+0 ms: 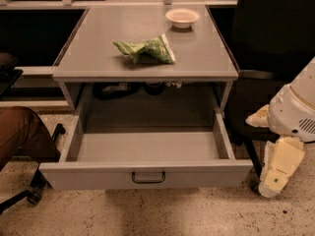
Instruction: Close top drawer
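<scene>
Camera view: claw [278, 173] beside open top drawer [88, 176], arm [298, 109] cropped.

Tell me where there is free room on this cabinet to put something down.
The top drawer floor is bare. On the cabinet top, the left side beside the green bag and the front right corner are free; the back right is taken by the bowl. The gripper hangs right of the drawer front.

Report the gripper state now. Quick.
Gripper: open. It hangs low, to the right of the pulled-out top drawer, apart from it.
</scene>
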You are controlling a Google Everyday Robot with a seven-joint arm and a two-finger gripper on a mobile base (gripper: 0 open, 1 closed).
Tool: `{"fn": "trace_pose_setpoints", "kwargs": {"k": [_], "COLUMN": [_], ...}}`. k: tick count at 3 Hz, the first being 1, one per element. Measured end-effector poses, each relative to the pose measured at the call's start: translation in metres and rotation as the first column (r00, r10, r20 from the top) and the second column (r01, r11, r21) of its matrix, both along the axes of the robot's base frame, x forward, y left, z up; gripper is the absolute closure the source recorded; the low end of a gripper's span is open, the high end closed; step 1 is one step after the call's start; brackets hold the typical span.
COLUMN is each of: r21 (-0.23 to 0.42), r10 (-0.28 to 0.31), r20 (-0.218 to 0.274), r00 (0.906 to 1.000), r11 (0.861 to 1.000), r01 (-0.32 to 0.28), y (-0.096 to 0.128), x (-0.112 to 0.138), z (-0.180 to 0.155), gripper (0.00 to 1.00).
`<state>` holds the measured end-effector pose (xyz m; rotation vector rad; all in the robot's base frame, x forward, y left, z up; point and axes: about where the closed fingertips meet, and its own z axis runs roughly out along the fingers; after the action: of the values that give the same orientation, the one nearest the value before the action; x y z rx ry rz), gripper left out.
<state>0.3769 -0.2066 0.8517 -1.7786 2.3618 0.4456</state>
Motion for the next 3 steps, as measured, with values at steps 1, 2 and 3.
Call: {"fn": "trace_pose_setpoints", "kwargs": {"k": [1, 2, 3], "r21": [0.037, 0.099, 0.152], "r10": [0.002, 0.015, 0.057], "r20": [-0.018, -0.086, -0.147], "r00": [0.9998, 0.9962, 0.9875], "r11": [0.999, 0.995, 0.988], "r01": [-0.001, -0.007, -0.035], "y": [0.000, 0.004, 0.014], "x": [-0.002, -0.015, -0.026], "z": [-0.012, -0.053, -0.095], "gripper": [0.00, 0.00, 0.00]}}
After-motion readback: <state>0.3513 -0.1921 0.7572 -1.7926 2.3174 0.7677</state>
